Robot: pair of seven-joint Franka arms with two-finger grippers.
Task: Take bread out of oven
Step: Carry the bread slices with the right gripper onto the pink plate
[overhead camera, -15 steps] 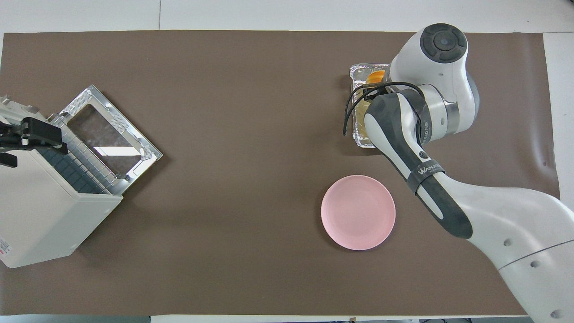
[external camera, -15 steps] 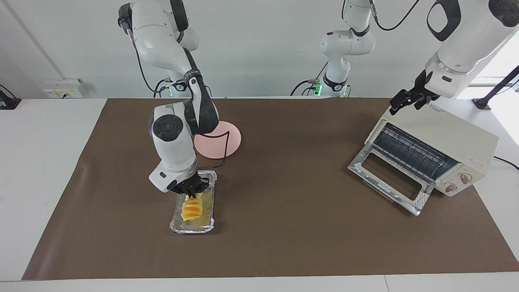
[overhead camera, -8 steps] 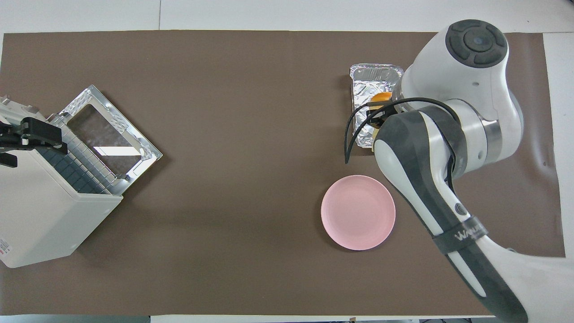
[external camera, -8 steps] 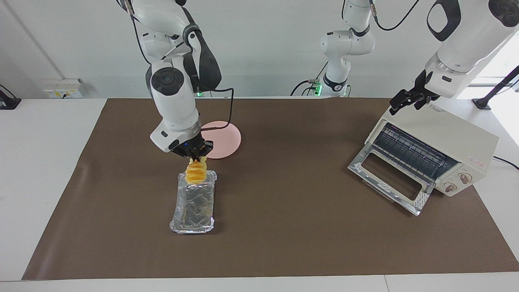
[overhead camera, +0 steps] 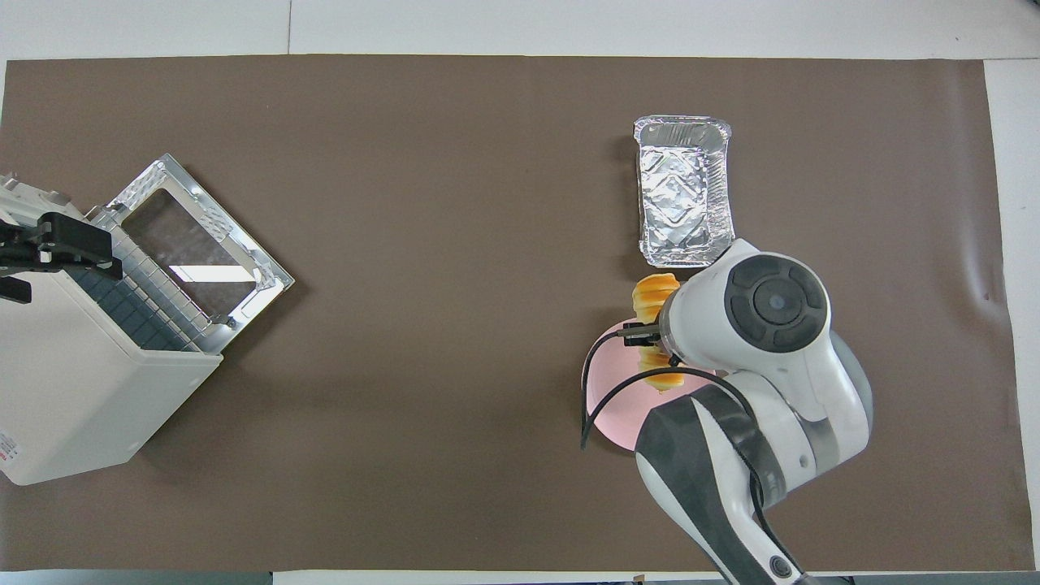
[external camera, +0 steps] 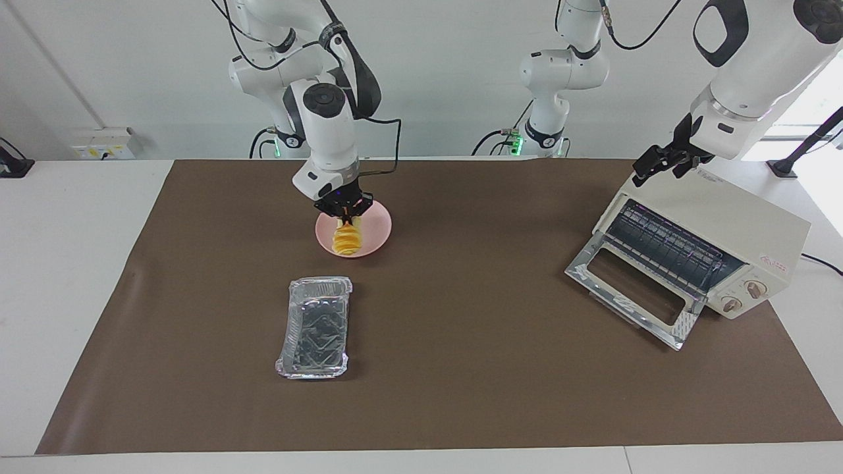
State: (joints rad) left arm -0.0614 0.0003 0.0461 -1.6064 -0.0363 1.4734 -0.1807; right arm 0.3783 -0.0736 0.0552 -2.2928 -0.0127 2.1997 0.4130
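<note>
The right gripper, upper left of centre in the facing view, hangs over the pink plate with its jaws clamped on the middle of the bread. The loaf lies level in its grip, well above the plate. In the overhead view the bread shows at the plate's upper rim, beside the arm's white wrist.

The foil tray lies lower left of centre on the brown mat, farther from the robots than the plate.

At the right of the facing view the oven stands with its glass door dropped open. The left gripper waits over the oven's top corner, jaws apart.
</note>
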